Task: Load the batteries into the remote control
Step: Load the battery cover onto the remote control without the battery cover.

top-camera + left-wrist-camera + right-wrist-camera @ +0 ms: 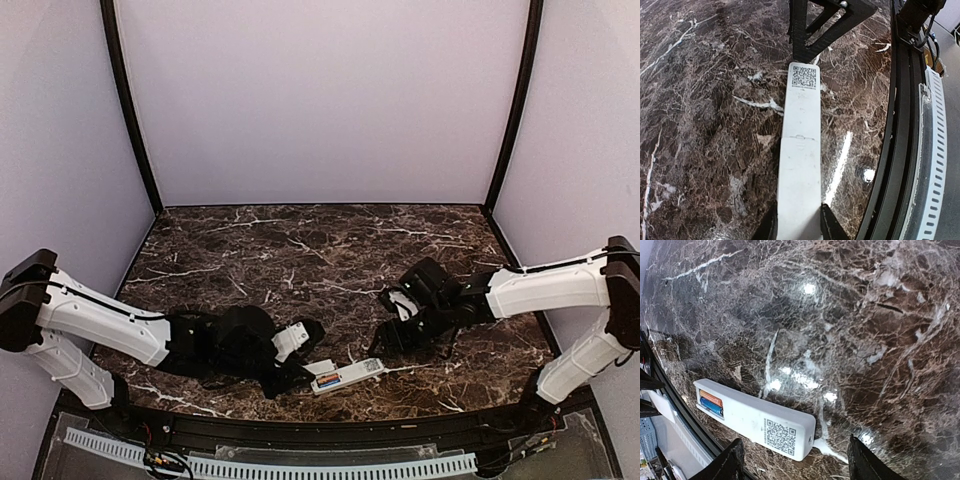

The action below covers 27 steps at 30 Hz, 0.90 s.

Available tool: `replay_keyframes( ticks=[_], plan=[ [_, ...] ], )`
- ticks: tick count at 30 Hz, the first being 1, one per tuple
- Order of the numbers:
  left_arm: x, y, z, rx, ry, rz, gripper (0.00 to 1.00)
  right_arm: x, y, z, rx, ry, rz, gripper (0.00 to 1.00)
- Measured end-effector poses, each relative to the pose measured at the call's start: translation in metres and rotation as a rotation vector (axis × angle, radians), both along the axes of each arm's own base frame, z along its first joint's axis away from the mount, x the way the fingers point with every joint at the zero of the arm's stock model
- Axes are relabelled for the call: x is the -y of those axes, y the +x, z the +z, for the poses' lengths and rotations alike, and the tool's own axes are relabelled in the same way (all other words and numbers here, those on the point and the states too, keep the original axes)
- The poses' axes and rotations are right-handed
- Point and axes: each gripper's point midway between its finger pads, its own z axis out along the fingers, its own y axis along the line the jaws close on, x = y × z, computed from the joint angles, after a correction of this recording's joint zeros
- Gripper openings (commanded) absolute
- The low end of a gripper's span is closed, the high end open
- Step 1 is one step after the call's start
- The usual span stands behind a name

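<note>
Near the front edge of the marble table (300,250), the remote control (347,376) lies back-up, its code label facing the ceiling. The left gripper (305,372) is clamped on the separate battery cover near one end of it, its fingers (829,226) pressing both long sides in the left wrist view. At that end, the orange and blue batteries (710,404) sit side by side in the open compartment. Just beyond the remote's other end, the right gripper (390,335) hovers over bare marble with its fingers (726,462) spread apart, holding nothing, well short of the back wall.
</note>
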Motion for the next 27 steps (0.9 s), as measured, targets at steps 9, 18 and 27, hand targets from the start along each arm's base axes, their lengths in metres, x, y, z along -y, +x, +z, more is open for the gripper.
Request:
replay_keyframes(
  ticks=[9, 18, 27],
  plan=[
    [0.011, -0.014, -0.003, 0.033, 0.015, 0.024, 0.0, 0.017, 0.009, -0.002, 0.025, 0.085, -0.031, 0.61],
    [0.004, -0.005, 0.004, 0.086, 0.028, 0.075, 0.0, 0.02, 0.005, 0.0, 0.018, 0.109, -0.051, 0.58],
    [0.001, -0.005, -0.01, 0.07, 0.076, 0.076, 0.0, 0.019, 0.005, -0.003, 0.016, 0.105, -0.043, 0.44]
  ],
)
